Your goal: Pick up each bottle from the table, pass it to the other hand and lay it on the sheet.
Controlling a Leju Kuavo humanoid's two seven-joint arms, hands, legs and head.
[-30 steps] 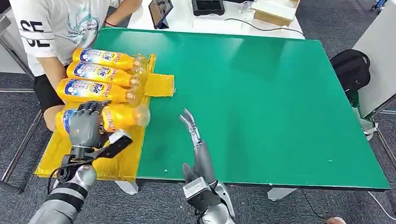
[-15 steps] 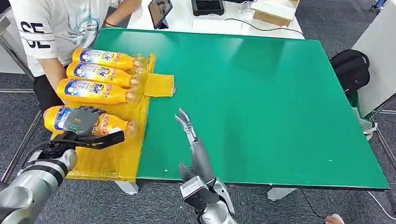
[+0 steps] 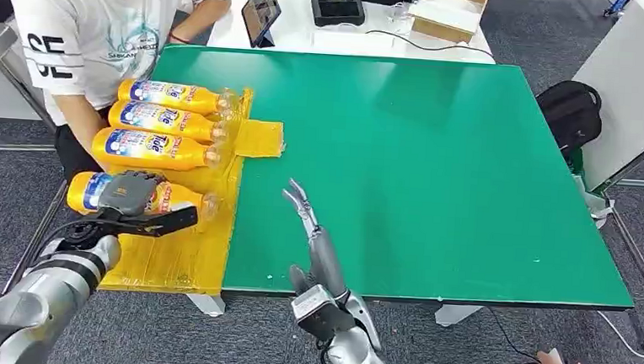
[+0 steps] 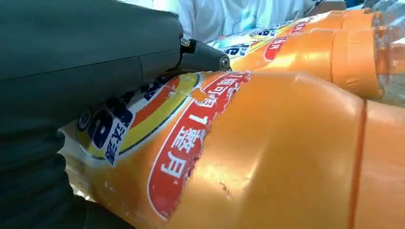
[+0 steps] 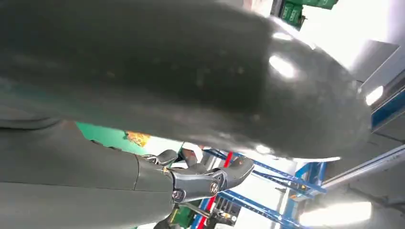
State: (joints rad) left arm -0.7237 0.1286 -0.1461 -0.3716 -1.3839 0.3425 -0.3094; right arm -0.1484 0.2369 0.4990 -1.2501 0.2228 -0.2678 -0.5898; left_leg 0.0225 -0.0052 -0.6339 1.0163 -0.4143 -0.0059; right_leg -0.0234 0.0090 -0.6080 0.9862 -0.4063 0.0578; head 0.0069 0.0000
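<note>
The green table (image 3: pixel 404 162) is shown with a wide bare surface to the right of the yellow sheet (image 3: pixel 175 253), which is draped over the table's left edge. The left hand (image 3: pixel 132 197) is seen at the near left part of the sheet, its fingers (image 3: pixel 128 189) curled over the label end of the nearest bottle (image 3: pixel 178 198), which is held lying on its side with its neck towards the table's middle. In the left wrist view the same bottle (image 4: pixel 267 157) is pressed close under the hand (image 4: pixel 81 57). Three further bottles (image 3: pixel 158 121) are laid side by side on the sheet just beyond it, the closest of them near the held one. The right hand (image 3: pixel 311 228) is raised over the table's near edge, just right of the sheet, with fingers (image 3: pixel 297 196) extended, slightly apart and holding nothing. A seated person (image 3: pixel 92 24) is placed close behind the sheet, at the table's far left corner. A tablet (image 3: pixel 262 9) and a cardboard box (image 3: pixel 451 13) are seen on a white table beyond.
</note>
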